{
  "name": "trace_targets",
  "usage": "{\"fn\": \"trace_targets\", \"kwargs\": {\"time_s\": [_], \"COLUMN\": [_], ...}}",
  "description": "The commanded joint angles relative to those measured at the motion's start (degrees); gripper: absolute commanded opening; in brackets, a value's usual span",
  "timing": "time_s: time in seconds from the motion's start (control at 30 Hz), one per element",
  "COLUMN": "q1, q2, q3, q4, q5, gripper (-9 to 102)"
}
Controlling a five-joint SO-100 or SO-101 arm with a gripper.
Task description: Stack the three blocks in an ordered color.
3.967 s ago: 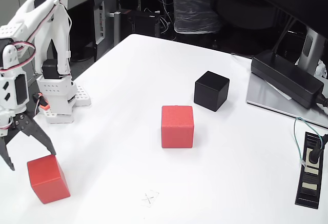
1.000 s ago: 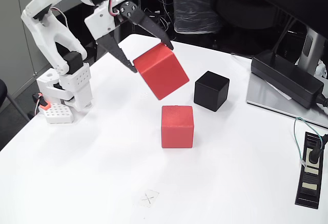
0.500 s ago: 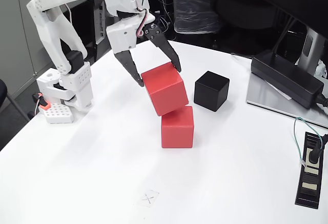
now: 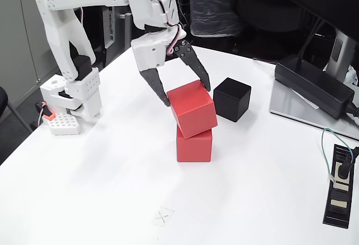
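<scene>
On the left we see the white arm's base standing at the table edge. Moving right, the gripper reaches down with its dark fingers closed on the upper red block, one finger on each side. This cube sits tilted and turned, touching the top of the lower red block, which rests flat on the table. Just right of the pair stands the black block, apart from them. Further right lies a black power brick and a power strip.
</scene>
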Motion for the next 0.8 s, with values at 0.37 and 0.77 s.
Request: {"fn": "trace_targets", "kwargs": {"time_s": [0.37,0.77], "q1": [-0.1,-0.2], "q2": [-0.8,-0.3], "q3": [-2.0,-2.5], "q4": [-1.1,-0.6], "q5": [0.0,-0.2], "gripper": [16,26]}}
